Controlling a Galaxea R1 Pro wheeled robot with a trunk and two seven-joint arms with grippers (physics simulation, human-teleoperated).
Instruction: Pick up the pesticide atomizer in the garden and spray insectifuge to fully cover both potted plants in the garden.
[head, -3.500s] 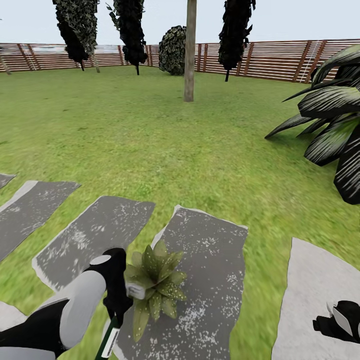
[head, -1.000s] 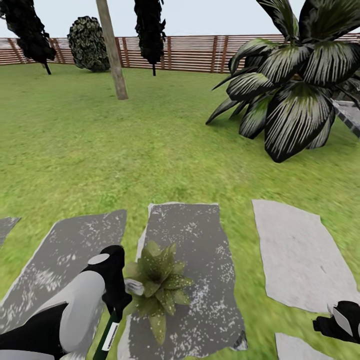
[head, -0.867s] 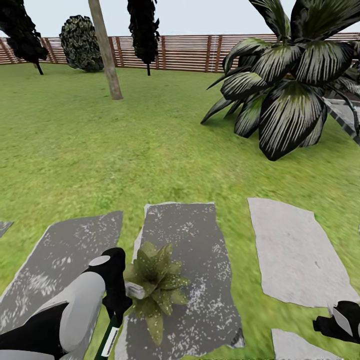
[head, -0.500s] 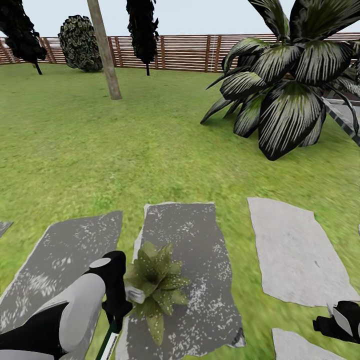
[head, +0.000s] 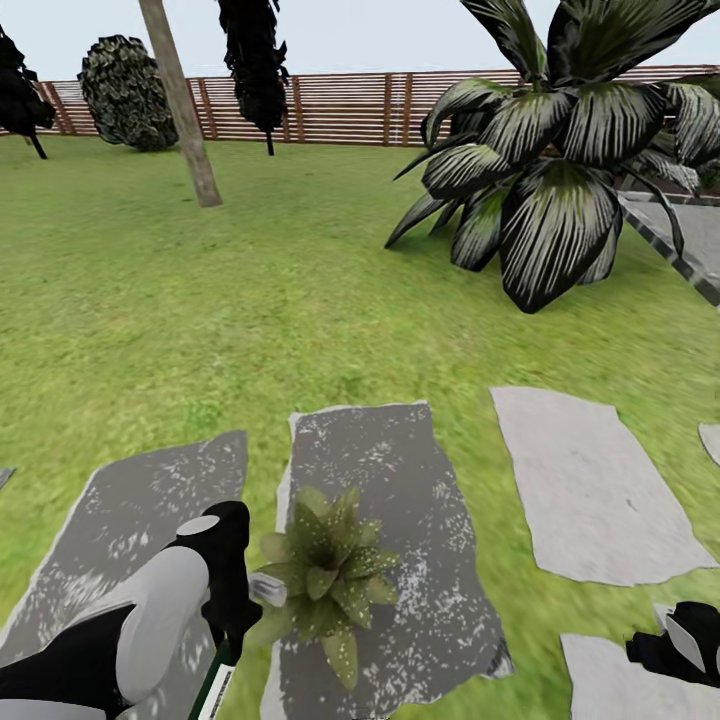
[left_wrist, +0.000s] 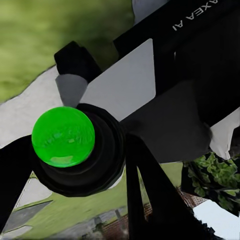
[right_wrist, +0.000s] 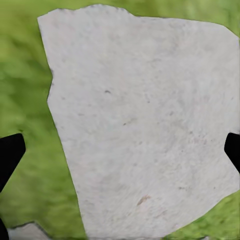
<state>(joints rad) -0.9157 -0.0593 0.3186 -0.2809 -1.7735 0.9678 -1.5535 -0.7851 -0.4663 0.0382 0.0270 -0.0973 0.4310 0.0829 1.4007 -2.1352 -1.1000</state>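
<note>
A potted plant (head: 325, 582), a low rosette of pointed speckled green leaves, sits on a dark grey stone slab (head: 395, 460) in the lawn. My left gripper (head: 237, 612) hangs right beside its leaves, shut on the pesticide atomizer (head: 214, 690), whose dark-green body and white label stick out below the fingers. In the left wrist view the bottle's bright green round end (left_wrist: 63, 136) is clamped between dark fingers (left_wrist: 145, 190). My right gripper (head: 678, 648) is low at the right, open above a pale slab (right_wrist: 140, 125), and nothing is between its fingertips (right_wrist: 10, 155).
A large dark-leaved bush (head: 550, 190) stands ahead to the right. A tree trunk (head: 185, 120), dark trees and a brown slatted fence (head: 340, 105) close the lawn at the back. More stone slabs lie left (head: 140, 510) and right (head: 590, 490) of the plant.
The whole picture has shifted, so the camera has moved: bush and trunk sit further left, the plant slightly right and lower. Both arms keep their pose, the atomizer still held.
</note>
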